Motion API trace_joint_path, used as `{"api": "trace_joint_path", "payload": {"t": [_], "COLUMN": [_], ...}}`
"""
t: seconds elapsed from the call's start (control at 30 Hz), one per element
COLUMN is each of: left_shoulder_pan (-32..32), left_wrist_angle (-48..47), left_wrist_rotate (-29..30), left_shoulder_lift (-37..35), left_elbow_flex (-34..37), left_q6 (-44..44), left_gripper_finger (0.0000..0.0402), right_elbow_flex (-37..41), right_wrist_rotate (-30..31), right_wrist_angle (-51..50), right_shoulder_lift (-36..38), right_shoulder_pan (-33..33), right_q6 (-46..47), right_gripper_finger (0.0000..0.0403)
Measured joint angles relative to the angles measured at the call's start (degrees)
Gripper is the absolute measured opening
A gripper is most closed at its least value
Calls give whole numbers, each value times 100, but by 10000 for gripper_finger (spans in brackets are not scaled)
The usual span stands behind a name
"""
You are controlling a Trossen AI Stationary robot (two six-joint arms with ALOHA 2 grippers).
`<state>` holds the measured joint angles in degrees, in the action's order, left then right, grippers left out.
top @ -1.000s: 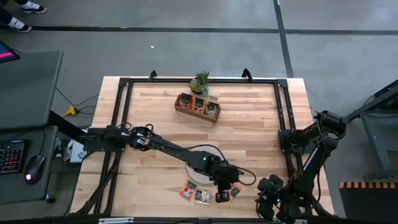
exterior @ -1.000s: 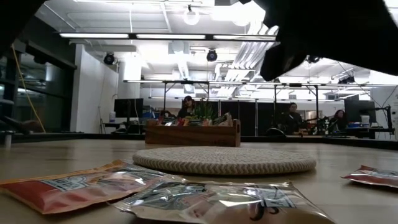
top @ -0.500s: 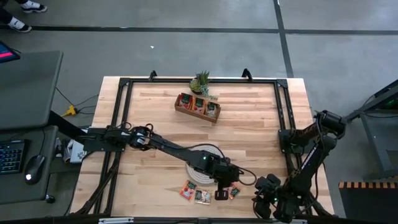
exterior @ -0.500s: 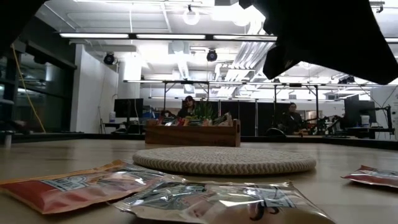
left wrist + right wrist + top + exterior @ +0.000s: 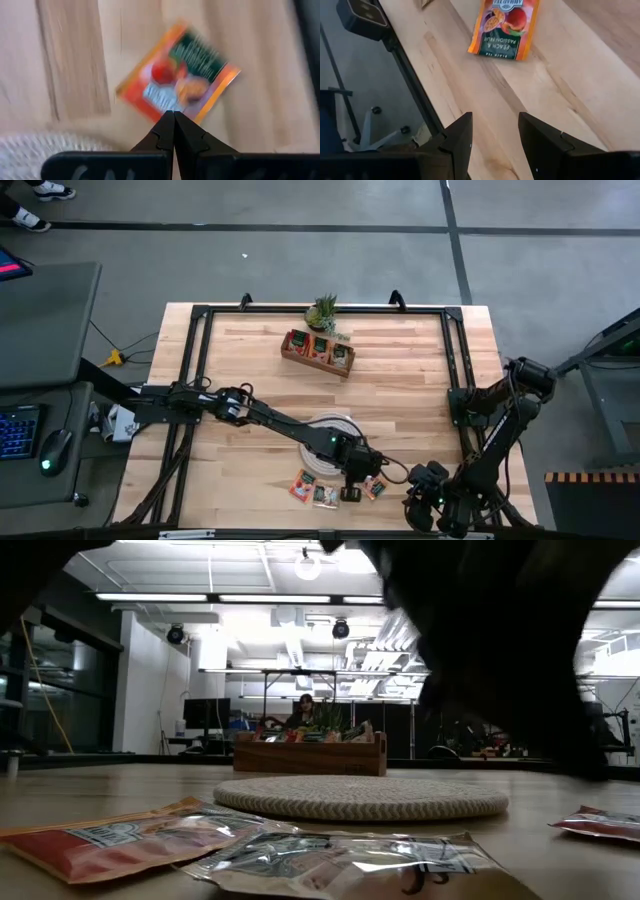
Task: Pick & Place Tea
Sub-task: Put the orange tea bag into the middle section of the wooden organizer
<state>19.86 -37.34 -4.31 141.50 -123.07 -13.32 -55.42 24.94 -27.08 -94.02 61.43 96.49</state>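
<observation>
Surface (image 5: pixel 420 380): pale wooden top inside a black frame, carrying all listed items. Left arm: reached across the mat toward the near edge, its tool (image 5: pixel 352 493) standing over the loose sachets; in its wrist view the two fingers (image 5: pixel 165 132) met at the tips, closed on nothing, pointing at the near edge of one orange-red sachet (image 5: pixel 179 75) lying flat on the wood. Right arm: folded at the near right corner, its tool (image 5: pixel 428 492) waiting with fingers (image 5: pixel 462 137) parted and empty, one peach-labelled sachet (image 5: pixel 505 22) lying ahead of it, apart. Wooden tray (image 5: pixel 318 352): three compartments, far side of the surface, sachets already standing in it, a small potted plant (image 5: pixel 323 310) just behind. Woven mat (image 5: pixel 330 442): round, whitish, between tray and loose tea. Loose tea (image 5: pixel 322 491): a few flat sachets near the front edge, some touching or overlapping. Risks, as judged: closed fingers pressing down would merely push the thin packet along the wood; a flat sachet offers no raised edge, so a pinch could slip off; neighbouring packets lay close enough to be dragged or double-picked; the front edge was near, so a shoved sachet could slide off.
</observation>
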Motion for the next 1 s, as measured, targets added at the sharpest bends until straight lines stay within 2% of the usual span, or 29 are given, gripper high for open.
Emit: {"api": "trace_joint_path", "payload": {"t": [0.4,0.5,0.63,0.8,1.0], "left_shoulder_pan": [2,0,-46,-76,-74], "left_wrist_angle": [64,168,424,585,657], "left_wrist_rotate": [-123,-115,-169,-268,-88], "left_shoulder_lift": [191,174,149,159,159], "left_elbow_flex": [-40,100,401,588,678], "left_q6": [-89,-241,-465,-829,-1095], "left_gripper_finger": [0,0,0,0,0], "right_elbow_flex": [0,0,0,0,0], "right_wrist_rotate": [13,109,-71,-301,-486], "right_wrist_angle": [294,514,517,238,-182], "right_shoulder_lift": [0,0,2,7,7], "right_shoulder_pan": [-128,-297,-701,-1108,-1192], "right_q6": [0,82,390,708,996], "right_gripper_finger": [155,155,157,177,216]}}
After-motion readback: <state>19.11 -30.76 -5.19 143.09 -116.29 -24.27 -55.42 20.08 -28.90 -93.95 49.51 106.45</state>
